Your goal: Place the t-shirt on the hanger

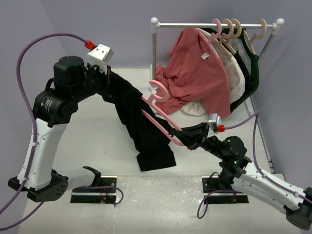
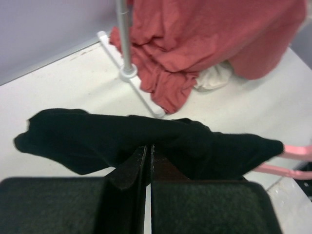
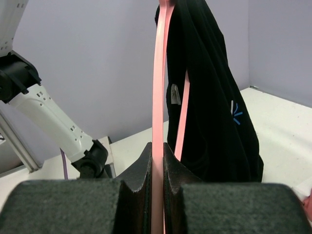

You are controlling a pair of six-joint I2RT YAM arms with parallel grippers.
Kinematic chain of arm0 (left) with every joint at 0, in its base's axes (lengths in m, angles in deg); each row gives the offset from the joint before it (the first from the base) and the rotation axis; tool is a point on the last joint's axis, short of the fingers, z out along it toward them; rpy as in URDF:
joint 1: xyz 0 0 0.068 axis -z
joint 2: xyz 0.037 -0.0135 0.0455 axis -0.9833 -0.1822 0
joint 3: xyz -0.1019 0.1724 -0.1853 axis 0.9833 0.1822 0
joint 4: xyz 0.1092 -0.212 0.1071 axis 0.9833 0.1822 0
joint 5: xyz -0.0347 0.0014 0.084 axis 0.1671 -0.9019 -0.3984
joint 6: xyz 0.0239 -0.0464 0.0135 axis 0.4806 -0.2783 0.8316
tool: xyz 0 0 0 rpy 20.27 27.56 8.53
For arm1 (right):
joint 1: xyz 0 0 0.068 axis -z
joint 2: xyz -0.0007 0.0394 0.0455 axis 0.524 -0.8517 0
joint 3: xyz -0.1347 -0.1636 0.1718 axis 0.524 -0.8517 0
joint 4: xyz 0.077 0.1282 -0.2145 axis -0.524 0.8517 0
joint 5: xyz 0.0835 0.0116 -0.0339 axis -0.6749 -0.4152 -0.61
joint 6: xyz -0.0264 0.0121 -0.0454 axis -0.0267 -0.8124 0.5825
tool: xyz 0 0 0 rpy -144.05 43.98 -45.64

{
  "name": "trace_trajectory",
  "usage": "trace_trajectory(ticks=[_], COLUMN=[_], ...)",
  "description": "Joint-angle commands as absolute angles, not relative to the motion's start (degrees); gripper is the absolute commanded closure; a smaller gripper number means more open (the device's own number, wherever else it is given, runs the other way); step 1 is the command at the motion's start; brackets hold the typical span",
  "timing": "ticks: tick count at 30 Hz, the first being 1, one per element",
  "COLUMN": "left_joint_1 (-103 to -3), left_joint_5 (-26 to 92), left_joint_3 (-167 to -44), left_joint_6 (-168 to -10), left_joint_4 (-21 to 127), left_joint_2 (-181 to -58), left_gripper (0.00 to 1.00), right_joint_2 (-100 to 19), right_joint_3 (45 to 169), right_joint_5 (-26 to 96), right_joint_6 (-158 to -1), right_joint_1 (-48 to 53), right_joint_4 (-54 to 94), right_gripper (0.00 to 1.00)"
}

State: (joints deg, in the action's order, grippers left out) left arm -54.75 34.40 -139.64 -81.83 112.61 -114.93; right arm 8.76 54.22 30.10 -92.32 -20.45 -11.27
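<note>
The black t-shirt [image 1: 141, 124] hangs in a long drape from my left gripper [image 1: 108, 77], which is raised above the table's left half. In the left wrist view that gripper [image 2: 147, 147] is shut on a fold of the t-shirt [image 2: 97, 136]. The pink hanger [image 1: 165, 92] slants from its hook down to my right gripper [image 1: 185, 139], with part of the cloth lying over it. Seen from the right wrist, my right gripper [image 3: 157, 152] is shut on the hanger's bar [image 3: 160, 83]. The t-shirt [image 3: 214, 112], with its small light-blue mark, hangs just to the right of that bar.
A white clothes rack [image 1: 214, 24] stands at the back right. It carries a salmon-red shirt [image 1: 200, 73], a white garment [image 1: 239, 78], a dark green garment [image 1: 252, 73] and beige hangers [image 1: 236, 29]. The rack's post [image 2: 124, 34] and foot are close behind the t-shirt.
</note>
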Motion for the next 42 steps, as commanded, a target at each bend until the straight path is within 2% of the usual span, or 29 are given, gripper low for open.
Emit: trace_trajectory(ticks=[1, 10, 12, 15, 16, 17, 18, 20, 21, 24, 26, 29, 34, 38, 42], left_joint_1=[-51.7, -44.5, -44.5, -44.5, -44.5, -44.5, -44.5, -44.5, -44.5, -44.4, -44.5, -44.5, -44.3, -44.2, -44.3], left_joint_5=[46.3, 41.6, 36.4, 22.8, 19.8, 17.0, 15.8, 14.9, 14.7, 14.5, 15.2, 22.3, 37.0, 47.2, 55.0], left_joint_3=[-135.3, -132.2, -132.6, -133.6, -133.9, -134.5, -134.8, -135.3, -135.6, -137.4, -138.2, -135.9, -130.1, -121.2, -122.4], left_joint_6=[-79.0, -78.5, -79.1, -81.0, -81.5, -81.8, -82.0, -82.4, -82.5, -82.3, -81.3, -76.9, -64.0, -48.7, -40.0], left_joint_4=[109.4, 110.5, 110.5, 110.8, 110.8, 110.5, 109.9, 108.7, 108.1, 107.6, 107.9, 107.9, 105.5, 98.2, 97.9], left_joint_2=[-114.1, -114.1, -113.3, -112.2, -111.7, -111.1, -110.6, -109.5, -109.1, -108.7, -108.7, -108.5, -107.4, -102.5, -103.8], left_gripper=[1.00, 1.00, 1.00, 0.98, 0.87, 0.70, 0.64, 0.45, 0.40, 0.32, 0.33, 0.26, 0.26, 0.15, 0.07], right_joint_2=[7.9, 0.4, 1.0, 3.2, 4.7, 5.7, 6.2, 6.6, 6.7, 6.8, 6.9, 6.9, 9.0, 13.2, 17.3], right_joint_3=[57.5, 63.3, 61.7, 58.3, 57.3, 56.0, 55.4, 55.1, 55.0, 54.9, 55.3, 56.3, 57.8, 58.0, 57.6], right_joint_5=[27.3, 29.4, 31.7, 34.3, 35.3, 35.9, 36.3, 36.7, 36.9, 38.4, 40.5, 40.9, 40.3, 36.1, 33.3], right_joint_6=[-91.8, -93.0, -93.5, -94.3, -94.7, -95.2, -95.5, -95.9, -96.1, -96.8, -97.0, -96.8, -95.6, -93.8, -91.4], right_joint_1=[-21.2, -21.2, -21.2, -21.2, -21.2, -21.2, -21.2, -21.2, -21.2, -21.2, -21.2, -21.1, -20.8, -19.7, -19.3], right_joint_4=[-15.5, -12.5, -13.1, -15.1, -16.3, -17.2, -17.4, -17.3, -17.3, -16.9, -15.3, -12.2, -5.8, 0.3, 4.2], right_gripper=[1.00, 1.00, 1.00, 1.00, 1.00, 1.00, 1.00, 1.00, 1.00, 1.00, 1.00, 1.00, 1.00, 1.00, 1.00])
